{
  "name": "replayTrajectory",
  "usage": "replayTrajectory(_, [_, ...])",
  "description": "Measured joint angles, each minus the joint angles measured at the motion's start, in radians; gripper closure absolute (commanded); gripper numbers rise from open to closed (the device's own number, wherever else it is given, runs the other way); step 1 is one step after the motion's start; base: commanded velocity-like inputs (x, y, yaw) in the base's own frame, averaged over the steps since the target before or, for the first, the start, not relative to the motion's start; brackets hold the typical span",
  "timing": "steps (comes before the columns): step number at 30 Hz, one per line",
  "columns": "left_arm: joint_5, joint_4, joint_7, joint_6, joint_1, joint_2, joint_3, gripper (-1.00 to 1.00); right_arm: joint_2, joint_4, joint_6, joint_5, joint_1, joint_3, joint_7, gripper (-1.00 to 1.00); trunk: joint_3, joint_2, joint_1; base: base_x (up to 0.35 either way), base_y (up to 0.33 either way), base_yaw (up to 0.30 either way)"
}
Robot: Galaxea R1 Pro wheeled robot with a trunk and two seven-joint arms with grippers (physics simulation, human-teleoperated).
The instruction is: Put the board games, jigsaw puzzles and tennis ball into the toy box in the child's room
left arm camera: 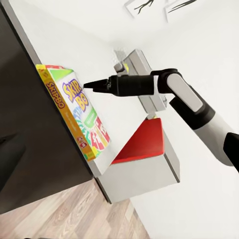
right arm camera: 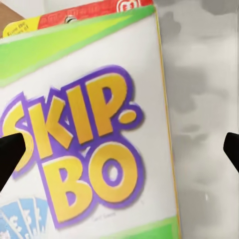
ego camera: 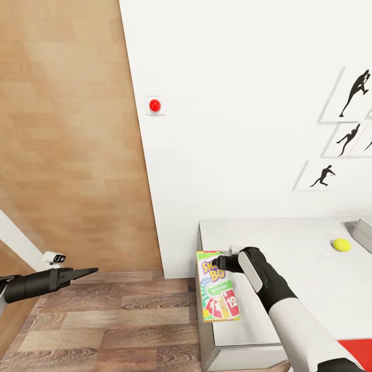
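SKIP-BO board game (ego camera: 217,285) lies at the near left edge of the table (ego camera: 289,248), partly overhanging it | right gripper (ego camera: 219,261) just over the box, fingers spread, nothing pinched | left gripper (ego camera: 85,272) over the floor, well left, state unclear | tennis ball (ego camera: 341,245) far right on the table, beside the toy box (ego camera: 363,232)

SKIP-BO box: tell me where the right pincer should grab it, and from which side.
Grip the SKIP-BO box across its two long edges, coming down from above. It lies flat, face up, at the left rim of the table, so a finger can probably reach down past that rim. The right pincer hangs open over the face.
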Motion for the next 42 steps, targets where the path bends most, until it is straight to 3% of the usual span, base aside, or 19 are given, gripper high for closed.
replayTrajectory(6, [-0.001, 0.0, 0.0, 0.001, 0.0, -0.001, 0.0, -1.0, -0.004, -0.103, 0.028, -0.005, 0.012, -0.003, 0.004, -1.0, 0.0, 0.0, 0.0, 0.0, 0.0, -0.002])
replayTrajectory(10, [-0.001, 0.001, 0.0, 0.002, 0.0, -0.003, 0.001, -1.0, -0.025, -0.203, 0.08, -0.007, 0.028, -0.018, 0.016, -1.0, 0.0, 0.0, 0.0, 0.0, 0.0, 0.0])
replayTrajectory(16, [-0.002, 0.016, 0.0, 0.004, -0.001, -0.006, 0.001, -1.0, -0.07, -0.376, 0.157, -0.012, 0.065, -0.077, 0.083, -1.0, 0.0, 0.0, 0.0, 0.0, 0.0, 0.0])
replayTrajectory(20, [-0.003, 0.06, 0.0, 0.003, -0.006, -0.008, 0.001, -1.0, -0.088, -0.492, 0.184, -0.033, 0.09, -0.13, 0.168, -1.0, 0.0, 0.0, 0.0, 0.0, 0.0, 0.0])
replayTrajectory(23, [-0.006, 0.099, 0.039, 0.002, -0.011, -0.01, 0.0, -1.0, -0.101, -0.568, 0.191, -0.055, 0.12, -0.178, 0.249, -1.0, 0.0, 0.0, 0.0, 0.0, 0.0, 0.0])
replayTrajectory(26, [-0.008, 0.125, 0.1, 0.001, -0.014, -0.019, -0.001, -1.0, -0.119, -0.621, 0.191, -0.072, 0.17, -0.232, 0.341, -1.0, 0.0, 0.0, 0.0, 0.0, 0.0, 0.0])
replayTrajectory(27, [-0.008, 0.134, 0.142, 0.001, -0.016, -0.03, -0.002, -1.0, -0.131, -0.643, 0.191, -0.077, 0.206, -0.269, 0.406, -1.0, 0.0, 0.0, 0.0, 0.0, 0.0, 0.0])
replayTrajectory(32, [-0.009, 0.15, 0.242, 0.001, -0.018, -0.066, -0.003, -1.0, -0.154, -0.674, 0.191, -0.099, 0.296, -0.385, 0.614, -1.0, 0.0, 0.0, 0.0, 0.0, 0.0, 0.0])
replayTrajectory(33, [-0.009, 0.153, 0.26, 0.001, -0.018, -0.073, -0.003, -1.0, -0.156, -0.677, 0.191, -0.103, 0.313, -0.411, 0.664, -1.0, 0.0, 0.0, 0.0, 0.0, 0.0, 0.0])
replayTrajectory(34, [-0.01, 0.155, 0.294, 0.002, -0.018, -0.087, -0.004, -1.0, -0.16, -0.681, 0.19, -0.106, 0.349, -0.462, 0.771, -1.0, 0.0, 0.0, 0.0, 0.0, 0.0, 0.0])
replayTrajectory(35, [-0.01, 0.155, 0.295, 0.002, -0.018, -0.087, -0.004, -1.0, -0.16, -0.681, 0.191, -0.108, 0.351, -0.465, 0.775, -1.0, 0.0, 0.0, 0.0, 0.0, 0.0, 0.0])
replayTrajectory(42, [-0.011, 0.16, 0.413, 0.004, -0.019, -0.148, -0.006, -1.0, -0.164, -0.685, 0.184, -0.112, 0.479, -0.636, 1.175, -1.0, 0.0, 0.0, 0.0, 0.0, 0.0, 0.0])
